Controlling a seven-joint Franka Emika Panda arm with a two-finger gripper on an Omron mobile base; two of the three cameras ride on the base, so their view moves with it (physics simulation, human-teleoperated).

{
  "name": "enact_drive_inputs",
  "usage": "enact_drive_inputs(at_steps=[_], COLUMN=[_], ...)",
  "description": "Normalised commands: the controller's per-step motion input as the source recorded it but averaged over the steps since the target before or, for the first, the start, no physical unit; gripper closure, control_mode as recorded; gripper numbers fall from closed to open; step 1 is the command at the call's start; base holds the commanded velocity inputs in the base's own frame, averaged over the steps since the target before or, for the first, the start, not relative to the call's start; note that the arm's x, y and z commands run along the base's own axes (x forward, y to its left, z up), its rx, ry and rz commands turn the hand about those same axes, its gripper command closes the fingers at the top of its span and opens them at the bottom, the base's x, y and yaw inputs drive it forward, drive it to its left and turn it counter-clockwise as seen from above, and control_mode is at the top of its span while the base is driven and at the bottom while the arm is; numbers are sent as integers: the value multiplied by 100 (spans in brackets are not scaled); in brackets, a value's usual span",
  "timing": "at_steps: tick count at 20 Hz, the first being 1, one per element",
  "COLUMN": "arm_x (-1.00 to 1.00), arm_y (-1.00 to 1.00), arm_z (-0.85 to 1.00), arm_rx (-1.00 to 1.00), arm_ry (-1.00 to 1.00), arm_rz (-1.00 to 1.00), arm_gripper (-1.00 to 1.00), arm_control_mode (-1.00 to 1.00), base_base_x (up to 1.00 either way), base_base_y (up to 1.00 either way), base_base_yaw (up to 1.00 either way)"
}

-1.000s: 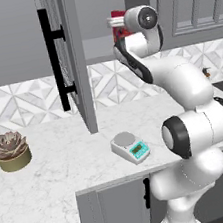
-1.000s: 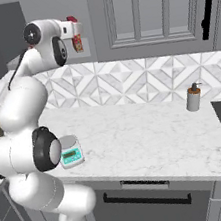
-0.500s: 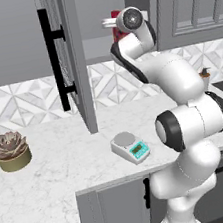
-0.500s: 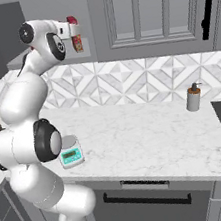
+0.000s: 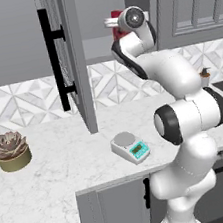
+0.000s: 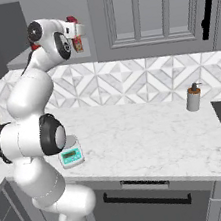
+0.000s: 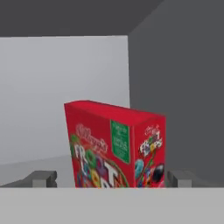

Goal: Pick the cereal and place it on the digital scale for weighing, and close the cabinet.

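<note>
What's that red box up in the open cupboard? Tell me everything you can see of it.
The cereal is a small red cardboard-looking box with colourful lettering, a green panel on its front and a picture on its narrow side. It stands upright on the shelf inside the cabinet, near the back corner, turned slightly. The gripper has a finger on either side of it; whether they touch it is unclear.

I count one cereal box (image 7: 116, 146), one digital scale (image 5: 130, 147) on the counter (image 5: 55, 192), one potted succulent (image 5: 10, 151), one soap dispenser (image 6: 193, 97). One open cabinet door (image 5: 73, 58) with one long black bar handle (image 5: 51, 59). One pincer (image 7: 109, 179), two fingertips (image 7: 41, 178).
</note>
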Motion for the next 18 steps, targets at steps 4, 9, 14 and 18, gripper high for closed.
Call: enact_drive_inputs(at_steps=[4, 9, 14, 18], arm_x=[46, 15, 0, 15], arm_y=[0, 0, 3, 0], arm_z=[-10, -5, 0, -9], arm_rx=[11, 9, 1, 2], arm_ry=[1, -2, -5, -2], arm_rz=[16, 15, 9, 10], arm_gripper=[-100, -100, -100, -100], arm_control_mode=[-100, -100, -100, -100], base_base_x=[0, 0, 0, 0], base_base_y=[0, 0, 0, 0], base_base_yaw=[0, 0, 0, 0])
